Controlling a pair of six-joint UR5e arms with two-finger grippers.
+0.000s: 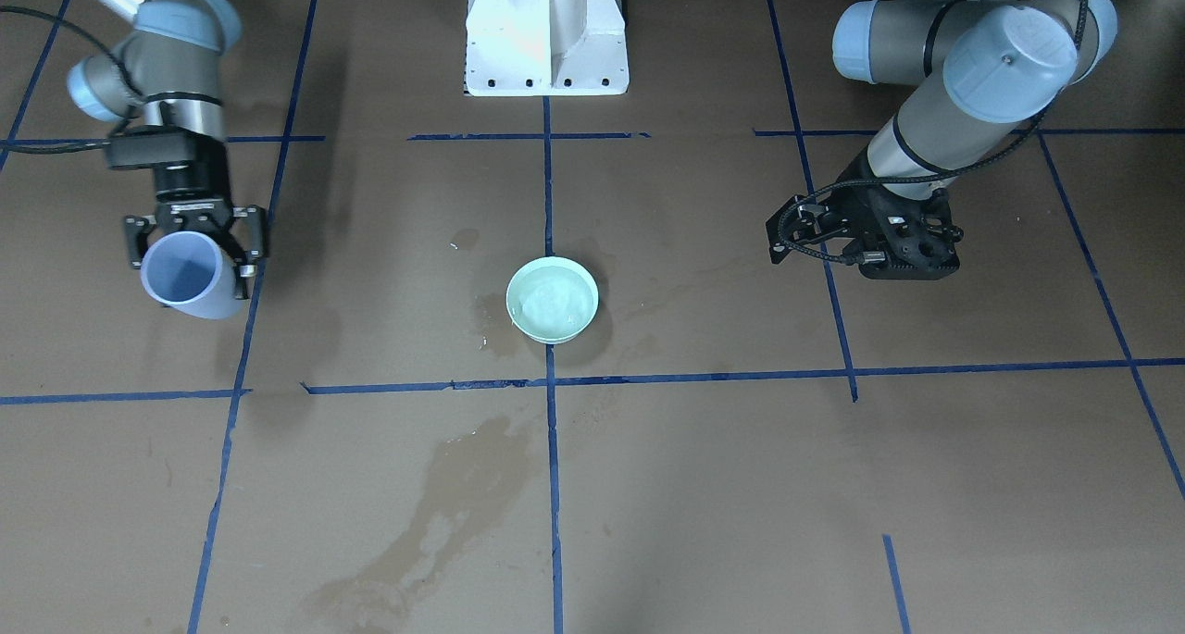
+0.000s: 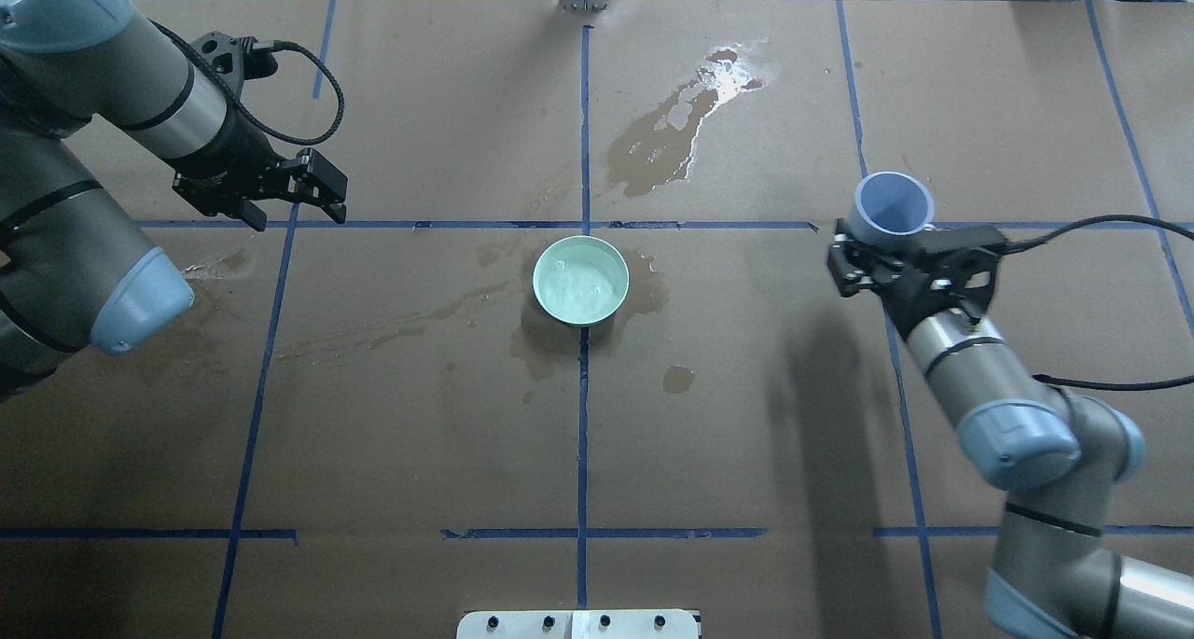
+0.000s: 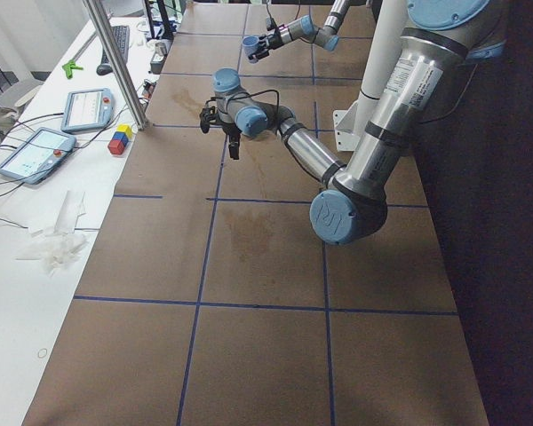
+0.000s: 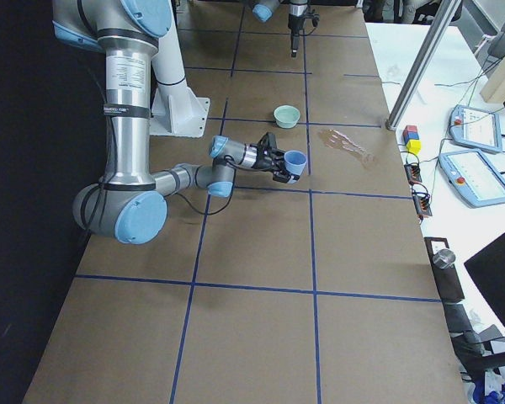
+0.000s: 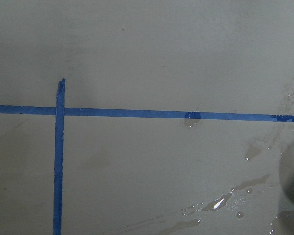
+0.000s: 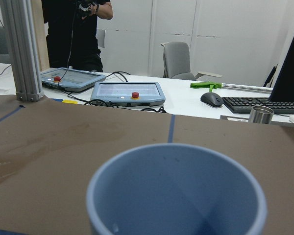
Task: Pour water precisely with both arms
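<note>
A pale blue cup point(image 2: 894, 202) tipped on its side in the clenched right claw point(image 2: 884, 247), well apart from the green bowl point(image 2: 537, 283), water point(image 2: 583, 284) in that bowl, in the middle of the desk point(image 2: 746, 434), left claw point(image 2: 294, 210) released, wet stains point(image 2: 672, 135) around.

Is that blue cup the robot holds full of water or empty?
It looks empty: the right wrist view into the cup shows only bare blue walls, while water fills the green bowl.

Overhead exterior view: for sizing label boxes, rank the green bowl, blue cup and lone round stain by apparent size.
1. green bowl
2. blue cup, lifted nearer the camera, so its true rank is unsure
3. round stain
</note>
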